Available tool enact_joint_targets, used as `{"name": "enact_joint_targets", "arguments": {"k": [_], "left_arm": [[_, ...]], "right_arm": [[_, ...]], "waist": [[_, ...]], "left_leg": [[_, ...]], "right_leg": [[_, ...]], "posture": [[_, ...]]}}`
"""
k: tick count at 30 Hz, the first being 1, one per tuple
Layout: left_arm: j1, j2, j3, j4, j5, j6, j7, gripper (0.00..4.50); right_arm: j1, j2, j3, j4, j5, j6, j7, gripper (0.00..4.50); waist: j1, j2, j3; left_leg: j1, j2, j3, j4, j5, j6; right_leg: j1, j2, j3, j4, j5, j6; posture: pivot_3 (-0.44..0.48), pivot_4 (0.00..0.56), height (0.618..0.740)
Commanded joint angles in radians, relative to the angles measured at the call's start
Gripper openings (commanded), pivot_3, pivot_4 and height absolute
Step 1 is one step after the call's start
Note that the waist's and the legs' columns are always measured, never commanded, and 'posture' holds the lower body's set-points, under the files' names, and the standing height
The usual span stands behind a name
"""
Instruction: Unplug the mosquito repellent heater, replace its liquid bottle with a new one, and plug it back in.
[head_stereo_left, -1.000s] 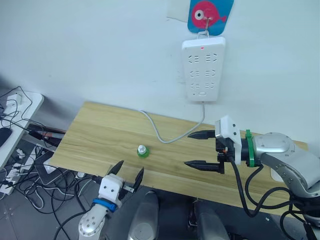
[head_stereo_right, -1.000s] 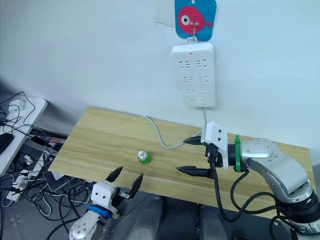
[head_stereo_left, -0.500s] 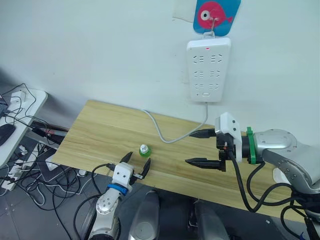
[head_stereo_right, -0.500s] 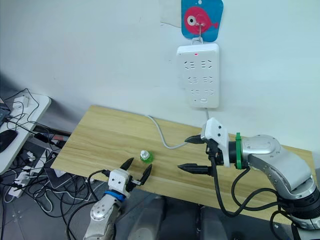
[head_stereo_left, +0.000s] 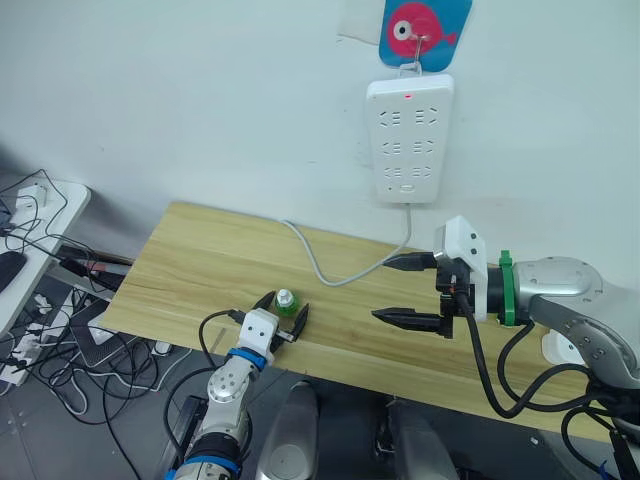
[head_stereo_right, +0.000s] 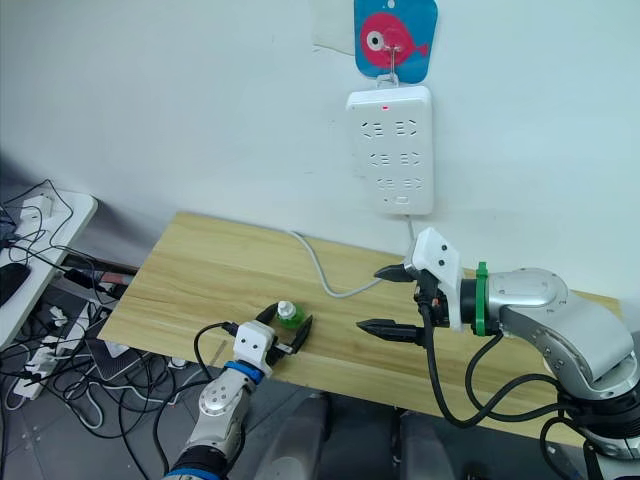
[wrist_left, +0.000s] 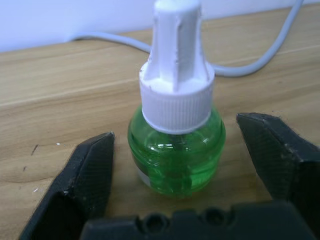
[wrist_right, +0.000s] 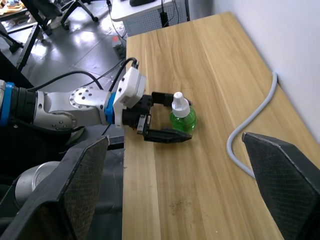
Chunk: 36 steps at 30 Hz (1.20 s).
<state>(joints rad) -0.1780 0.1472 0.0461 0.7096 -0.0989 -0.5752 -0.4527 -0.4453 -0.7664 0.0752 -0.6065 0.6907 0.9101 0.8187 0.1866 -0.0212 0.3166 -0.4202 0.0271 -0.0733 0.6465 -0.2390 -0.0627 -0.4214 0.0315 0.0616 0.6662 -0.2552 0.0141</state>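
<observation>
The long light-wood plank counter (head_stereo_left: 190, 255) stands against the white wall. On it stands 1 tiny round translucent green bottle with a pointed white cap (head_stereo_left: 286, 301), upright, about midway between the front and back edges on the robot's left. A grey round power cable (head_stereo_left: 318, 263) lies in a curve across the back of the counter, well apart from the bottle.
</observation>
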Motion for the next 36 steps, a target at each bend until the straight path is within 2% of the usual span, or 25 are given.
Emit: {"name": "enact_joint_targets", "arguments": {"k": [1, 3, 4, 7, 12, 15, 18, 20, 27, 36], "left_arm": [[0.0, 0.0, -0.007, 0.009, 0.006, -0.021, -0.004, 3.0], [-0.008, -0.002, -0.006, 0.014, 0.006, -0.018, 0.0, 2.34], [-0.011, -0.004, -0.006, 0.012, 0.005, -0.014, 0.002, 2.26], [-0.011, -0.003, -0.015, -0.026, 0.001, 0.006, -0.011, 2.26], [0.0, 0.052, -0.113, -0.284, -0.009, 0.172, -0.158, 2.26], [-0.039, 0.106, -0.161, -0.437, -0.043, 0.323, -0.261, 2.26], [-0.144, 0.164, -0.215, -0.54, -0.1, 0.501, -0.407, 2.26], [-0.206, 0.18, -0.24, -0.55, -0.121, 0.58, -0.472, 2.26], [-0.381, 0.169, -0.277, -0.5, -0.147, 0.727, -0.59, 2.26], [-0.449, 0.152, -0.294, -0.445, -0.134, 0.712, -0.669, 2.26]], "right_arm": [[-0.001, -0.01, -0.033, -0.041, 0.023, 0.004, -0.01, 4.5], [0.0, -0.012, -0.034, -0.04, 0.025, 0.009, -0.015, 4.5], [0.004, -0.014, -0.036, -0.041, 0.024, 0.011, -0.017, 4.5], [0.019, -0.019, -0.047, -0.048, 0.021, 0.018, -0.029, 4.5], [0.1, -0.005, -0.085, -0.101, 0.016, 0.009, -0.09, 4.5], [0.154, 0.056, -0.074, -0.145, -0.016, -0.023, -0.177, 4.5], [0.191, 0.148, 0.007, -0.171, -0.117, -0.084, -0.294, 4.5], [0.196, 0.201, 0.049, -0.16, -0.178, -0.107, -0.359, 4.5], [0.206, 0.327, 0.124, -0.133, -0.311, -0.139, -0.505, 4.5], [0.24, 0.416, 0.158, -0.122, -0.409, -0.133, -0.603, 4.5]], "waist": [[-0.001, 0.0, 0.0], [-0.002, 0.0, 0.0], [-0.002, 0.0, 0.0], [-0.003, 0.0, 0.0], [0.0, 0.0, 0.0], [-0.001, 0.0, 0.0], [-0.007, 0.0, 0.0], [-0.019, 0.0, 0.0], [-0.078, -0.001, -0.001], [-0.161, -0.001, -0.004]], "left_leg": [[0.0, 0.0, 0.0, 0.0, 0.0, 0.0], [0.001, 0.0, 0.0, 0.0, 0.0, 0.0], [0.001, 0.0, 0.001, 0.0, 0.0, 0.0], [0.001, 0.0, 0.001, 0.0, 0.0, 0.0], [0.0, 0.0, 0.0, 0.0, 0.0, 0.0], [0.002, 0.001, 0.001, 0.001, 0.0, 0.0], [0.003, 0.001, 0.001, 0.001, 0.001, 0.0], [0.004, 0.002, 0.0, 0.001, 0.001, -0.001], [0.003, 0.001, 0.0, 0.003, 0.003, -0.005], [0.003, 0.001, -0.002, 0.002, 0.005, -0.008]], "right_leg": [[0.0, 0.0, 0.0, 0.0, 0.0, -0.001], [0.001, 0.001, 0.0, 0.0, 0.001, -0.001], [0.001, 0.001, 0.0, 0.0, 0.001, -0.001], [0.001, 0.001, 0.001, 0.0, 0.001, -0.001], [0.001, 0.001, 0.0, 0.001, 0.001, -0.001], [0.001, 0.001, 0.001, 0.003, 0.001, -0.001], [-0.001, 0.003, 0.001, 0.008, 0.0, -0.001], [-0.001, 0.005, 0.001, 0.01, -0.002, 0.004], [-0.001, 0.003, 0.001, 0.011, -0.003, 0.004], [-0.001, 0.002, 0.0, 0.014, -0.002, 0.003]], "posture": [[0.216, 0.288, 0.74], [0.213, 0.288, 0.74], [0.213, 0.288, 0.74], [0.219, 0.287, 0.74], [0.237, 0.291, 0.74], [0.237, 0.292, 0.74], [0.219, 0.289, 0.74], [0.2, 0.281, 0.74], [0.139, 0.257, 0.74], [0.094, 0.24, 0.74]]}}
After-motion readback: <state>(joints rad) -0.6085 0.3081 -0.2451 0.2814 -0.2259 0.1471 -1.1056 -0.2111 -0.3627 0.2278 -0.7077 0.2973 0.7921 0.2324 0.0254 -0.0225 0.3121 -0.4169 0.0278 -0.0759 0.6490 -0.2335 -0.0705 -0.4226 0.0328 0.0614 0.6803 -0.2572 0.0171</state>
